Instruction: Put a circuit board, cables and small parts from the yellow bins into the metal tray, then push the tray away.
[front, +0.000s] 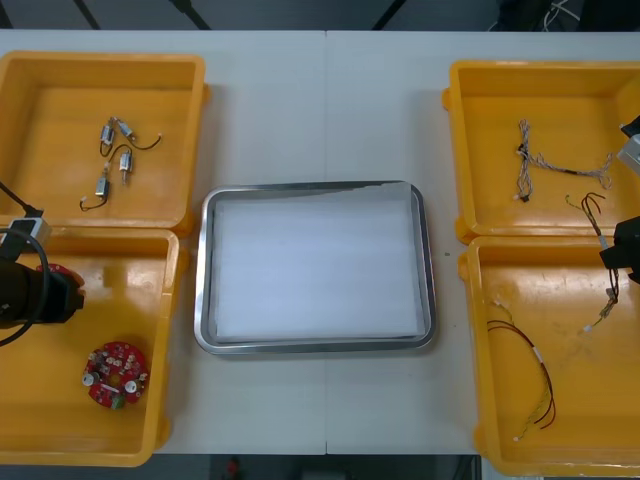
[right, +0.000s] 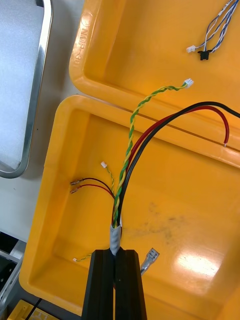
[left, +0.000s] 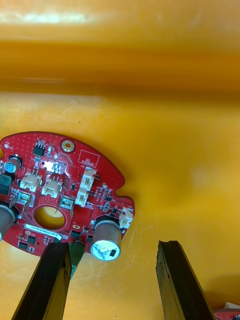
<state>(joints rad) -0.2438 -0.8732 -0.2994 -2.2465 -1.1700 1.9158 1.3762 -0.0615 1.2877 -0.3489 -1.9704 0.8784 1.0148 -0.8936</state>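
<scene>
The left gripper (left: 112, 245) hangs low in the near-left yellow plastic bin (front: 170, 330), close to its far wall, with its jaws released and standing wide apart. A round red circuit board (left: 65, 195) lies on the bin floor just past the fingertips and off to one side. One finger (left: 50, 280) overlaps its rim, and only a silver cylinder and a green connector on the board's edge reach into the gap. I cannot tell whether that finger touches the board. A second round red circuit board (front: 115, 375) lies nearer and to the right in the same bin.

The right gripper (right: 116, 251) is at the right edge of the tabletop (front: 330, 100), above the near-right yellow plastic bin (front: 470, 330). Its jaws are clenched on the taped middle of a bundle of red, black and twisted yellow-green cables (right: 122, 200), which fans out beyond the fingertips.

The shiny metal tray with a white inside (front: 205, 290) sits between the bins.
</scene>
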